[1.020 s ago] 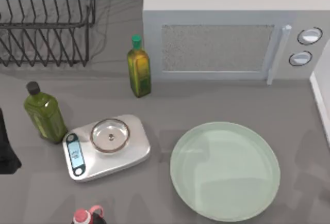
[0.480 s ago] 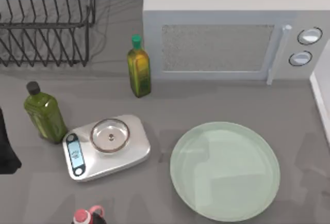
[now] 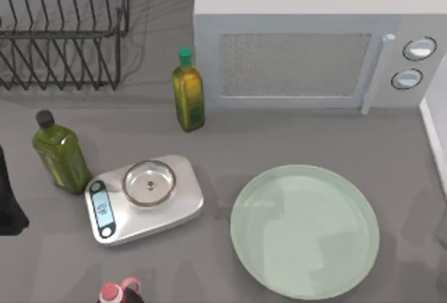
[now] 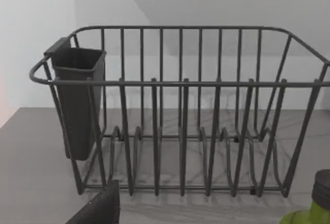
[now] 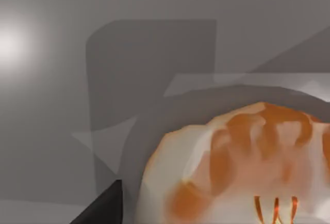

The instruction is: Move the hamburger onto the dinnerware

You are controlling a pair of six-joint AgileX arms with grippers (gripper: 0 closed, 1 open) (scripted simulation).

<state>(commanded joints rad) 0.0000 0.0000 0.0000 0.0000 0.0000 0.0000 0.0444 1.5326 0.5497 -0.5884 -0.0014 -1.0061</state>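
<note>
Close under the right gripper's wrist camera, filling the near field: the small round pale tan-pinkish hamburger (image 5: pixel 242 167) with orange patches on top, resting on the matte grey table (image 5: pixel 62 110); a dark corner of the right gripper (image 5: pixel 100 206) just beside it, so the tool sits almost on top of the thing; jaw opening not shown, nor any hold, so cannot tell either way. No long axis to speak of on so round a lump; any approach angle probably as good as another. Large round glossy pale green plate (image 3: pixel 305 230) with low raised rim lying bare on the table's right half in the top view, hence probably toward the left of the right arm and nearer to it than to the left arm; likely a short lift and carry across flat open surface. Left arm parked at the table's left edge (image 3: pixel 8 202), its wrist camera facing the dark wire dish rack (image 4: pixel 180 110). Steel kitchen scale (image 3: pixel 143 198) and green bottle (image 3: pixel 59 153) well apart from the plate.
</note>
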